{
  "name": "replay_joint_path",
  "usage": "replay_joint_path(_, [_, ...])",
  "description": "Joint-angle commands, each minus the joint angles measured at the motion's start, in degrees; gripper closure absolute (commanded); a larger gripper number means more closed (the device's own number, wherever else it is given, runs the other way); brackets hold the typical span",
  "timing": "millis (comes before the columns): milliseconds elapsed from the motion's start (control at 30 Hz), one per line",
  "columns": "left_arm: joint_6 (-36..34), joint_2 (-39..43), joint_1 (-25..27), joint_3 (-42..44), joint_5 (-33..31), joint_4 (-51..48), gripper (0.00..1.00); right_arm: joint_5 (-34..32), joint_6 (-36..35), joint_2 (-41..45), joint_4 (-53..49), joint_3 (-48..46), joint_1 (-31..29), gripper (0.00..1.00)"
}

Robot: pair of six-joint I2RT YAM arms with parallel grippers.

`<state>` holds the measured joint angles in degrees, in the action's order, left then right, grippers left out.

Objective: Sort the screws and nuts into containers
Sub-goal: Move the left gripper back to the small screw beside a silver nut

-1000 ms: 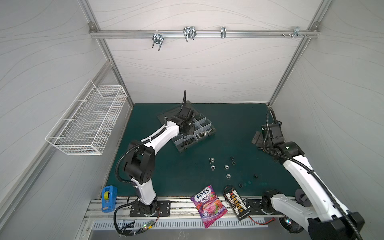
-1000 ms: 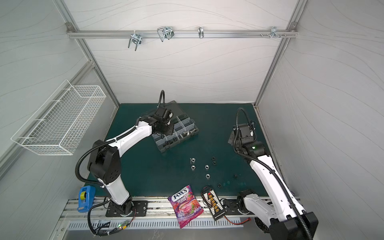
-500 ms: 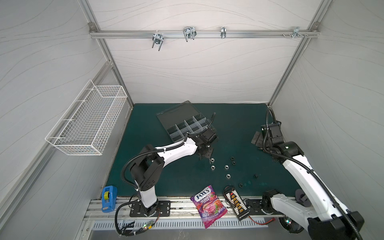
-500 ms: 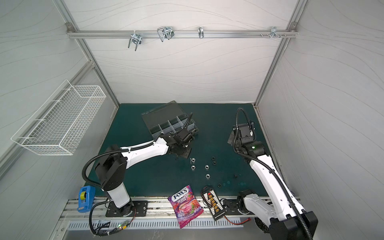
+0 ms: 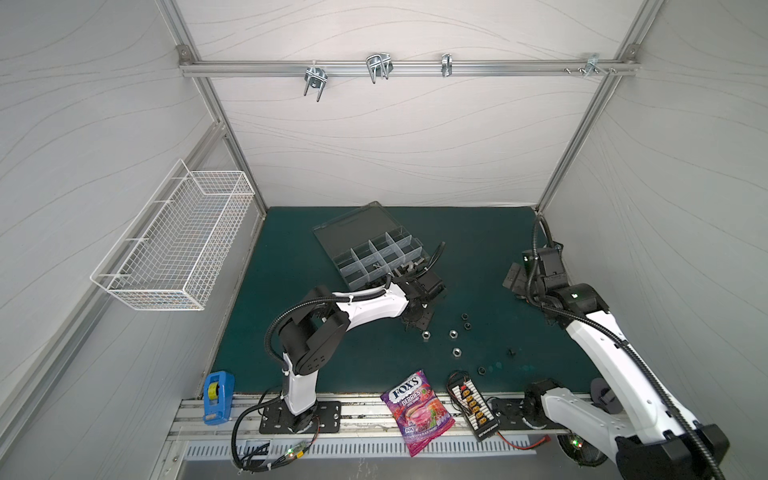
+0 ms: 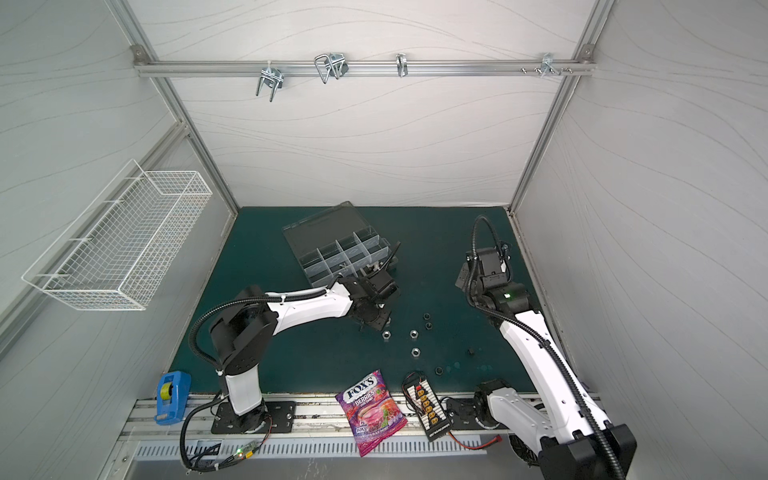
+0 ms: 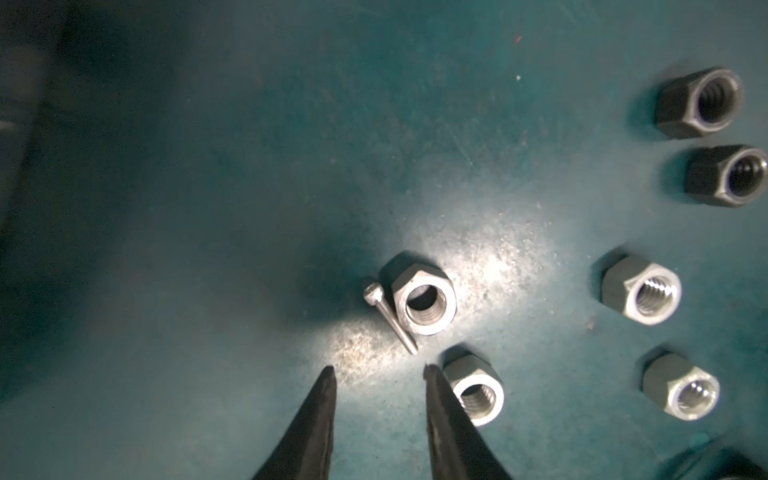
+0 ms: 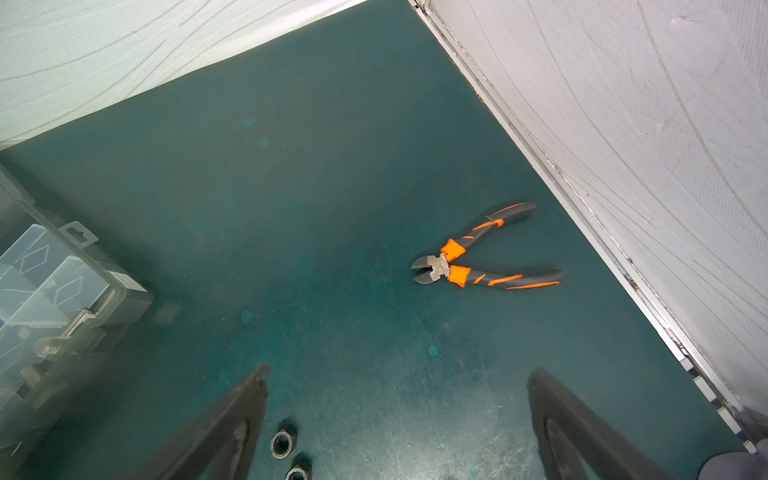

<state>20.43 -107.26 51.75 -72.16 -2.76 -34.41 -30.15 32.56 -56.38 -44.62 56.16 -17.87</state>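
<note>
In left wrist view only, thin screw (image 7: 390, 318)

1. In both top views we see bright, soft, even light. The white walls (image 5: 374, 145) show no glare, and shadows on the green mat (image 5: 291, 357) under the arms are faint.
2. The wide lens splays the side walls outward, while the rail (image 5: 407, 68) stays straight.
3. In the left wrist view a glaring pool of light surrounds a sharp silver nut (image 7: 424, 299), with a deep shadow beside it. The rest is dim.
4. The left gripper (image 7: 379, 370) is blurred.
5. The right wrist view is evenly lit. The pliers (image 8: 457, 266) are sharp, but the box (image 8: 62, 291) and right gripper (image 8: 399, 370) are soft.
</note>
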Motion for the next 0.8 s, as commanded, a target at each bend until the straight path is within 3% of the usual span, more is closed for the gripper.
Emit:
replay_joint_path(0, [0.50,-1.85,0.83,-1.40,0.71,0.75,0.63,-0.87,0.57,0.63,-0.18,-0.70,0.31,0.01])
replay_joint_path(433, [-0.05,-5.17,0.99,-3.69,0.05,0.05,0.63,-0.96,0.58,0.79,-0.20,-0.76,0.29,0.01])
replay_joint_path(767, [0.54,-7.38,0.96,-5.42,-2.92,-2.83,0.71,-0.79,1.02,0.93,-0.07,-0.88,0.30,0.01])
